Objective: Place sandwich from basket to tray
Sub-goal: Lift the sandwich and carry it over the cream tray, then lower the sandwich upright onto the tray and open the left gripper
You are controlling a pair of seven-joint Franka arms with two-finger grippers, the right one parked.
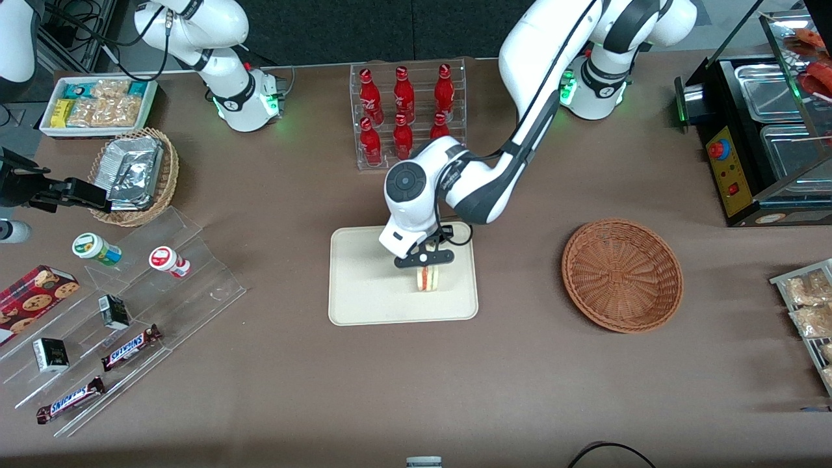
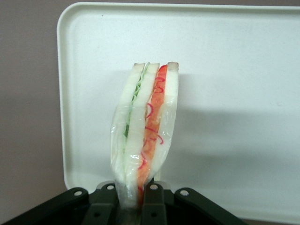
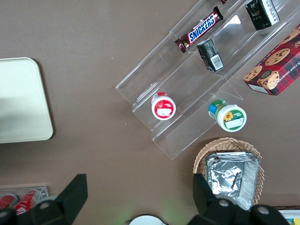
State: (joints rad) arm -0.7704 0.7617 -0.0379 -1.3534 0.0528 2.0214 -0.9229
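The sandwich (image 1: 428,278) is pinched between the fingers of the left arm's hand (image 1: 426,261) over the cream tray (image 1: 364,299), at the part of the tray nearer the working arm's end of the surface (image 1: 520,390). In the wrist view the sandwich (image 2: 145,131) is seen standing on edge in clear wrap, its white bread, green and red-pink layers running away from the black fingers (image 2: 152,206), which are pressed against its two faces. The tray (image 2: 234,56) is seen spread beneath it, with a shadow cast on it beside the wedge. Whether the sandwich's lower edge is touching the tray or is held just above it cannot be told.

The reddish-brown basket (image 1: 622,275) is seen lying empty on the brown surface, well apart from the tray, toward the working arm's end. A clear rack of red bottles (image 1: 406,114) is set farther from the front camera than the tray. Toward the parked arm's end, a lighter wicker basket of foil packets (image 1: 135,174), a white bin of snacks (image 1: 97,107) and a clear stepped stand (image 1: 117,325) with chocolate bars and small pots are laid out.
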